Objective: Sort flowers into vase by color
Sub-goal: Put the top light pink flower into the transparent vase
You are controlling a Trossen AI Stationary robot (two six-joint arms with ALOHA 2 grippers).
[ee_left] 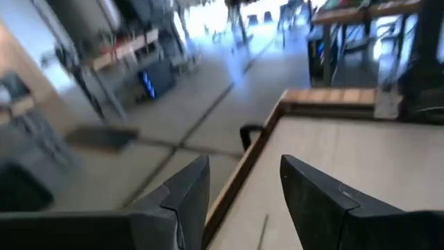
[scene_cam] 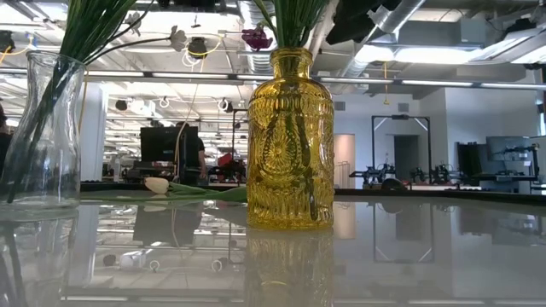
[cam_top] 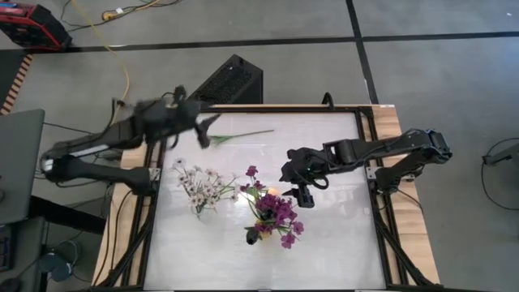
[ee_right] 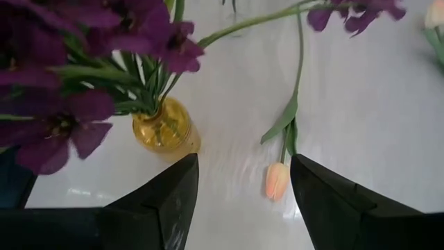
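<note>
Hovering with fingers apart, the right end effector [ee_right: 239,182] has a peach tulip [ee_right: 277,180] directly below, yellow vase [ee_right: 165,130] beside.

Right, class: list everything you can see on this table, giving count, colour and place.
yellow vase: one, amber glass, mid-table, holding purple flowers.
clear vase: one, colourless, on the left arm's side, holding white sprays.
tulips: two, lying flat; peach tulip beside the yellow vase, cream tulip near the far edge.
table: one, white top, wooden border.
left gripper: dark, jaws open, over the far-left edge.
right gripper: dark, jaws open, above the peach tulip.
</note>
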